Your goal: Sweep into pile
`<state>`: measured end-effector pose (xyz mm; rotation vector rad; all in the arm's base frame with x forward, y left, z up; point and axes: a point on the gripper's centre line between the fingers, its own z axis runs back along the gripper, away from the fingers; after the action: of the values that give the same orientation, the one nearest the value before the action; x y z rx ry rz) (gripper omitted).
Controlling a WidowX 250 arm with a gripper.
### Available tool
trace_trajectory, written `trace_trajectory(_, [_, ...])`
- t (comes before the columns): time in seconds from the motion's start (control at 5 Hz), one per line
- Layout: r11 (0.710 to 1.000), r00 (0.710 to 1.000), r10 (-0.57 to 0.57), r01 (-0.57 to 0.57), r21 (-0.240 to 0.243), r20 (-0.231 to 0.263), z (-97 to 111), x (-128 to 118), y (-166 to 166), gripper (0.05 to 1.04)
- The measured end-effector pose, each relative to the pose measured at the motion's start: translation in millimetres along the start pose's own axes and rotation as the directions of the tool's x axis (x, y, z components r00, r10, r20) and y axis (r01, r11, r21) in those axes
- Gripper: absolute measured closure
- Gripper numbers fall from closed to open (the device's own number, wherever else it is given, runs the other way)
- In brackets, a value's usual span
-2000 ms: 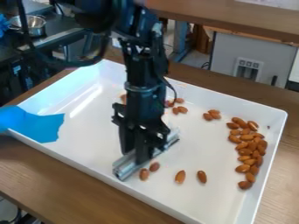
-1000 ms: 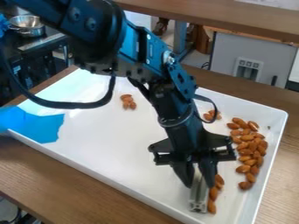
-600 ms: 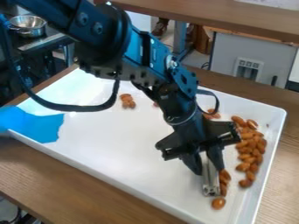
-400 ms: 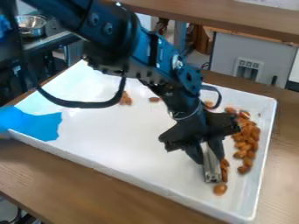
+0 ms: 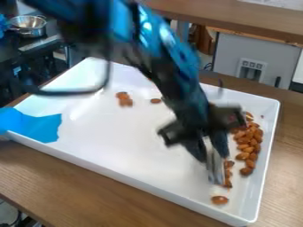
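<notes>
Over the right half of the white tray, the black gripper is shut on a silver metal bar, which hangs down from it. Almonds touch or lie close along the bar's right side. A single almond lies below the bar's lower end. The main pile of almonds runs along the tray's right wall. Farther back are a small cluster of almonds and one lone almond.
Blue tape or cloth covers the tray's left corner. The tray's raised walls stand around the work on a wooden table. A metal bowl sits on a dark counter at the upper left.
The gripper swung right with the bar, bringing almonds near the pile. The tray then shifted slightly left and up. Most recently the lone front almond sits a little lower, apart from the bar.
</notes>
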<state>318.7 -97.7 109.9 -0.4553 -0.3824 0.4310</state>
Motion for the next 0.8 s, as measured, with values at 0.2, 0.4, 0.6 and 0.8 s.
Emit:
trace_trajectory(0.2, [0.999,0.998,0.003,-0.006,-0.043,-0.069,50.9,40.4,13.6,0.738])
trace_trajectory(0.4, [0.999,0.977,-0.031,0.034,0.009,-0.211,72.6,67.0,29.1,0.738])
trace_trajectory(0.6, [0.979,0.952,-0.036,0.095,0.179,-0.305,74.0,95.0,69.3,0.738])
trace_trajectory(0.8, [0.926,0.956,-0.09,0.184,0.331,-0.28,77.3,109.7,94.3,0.738])
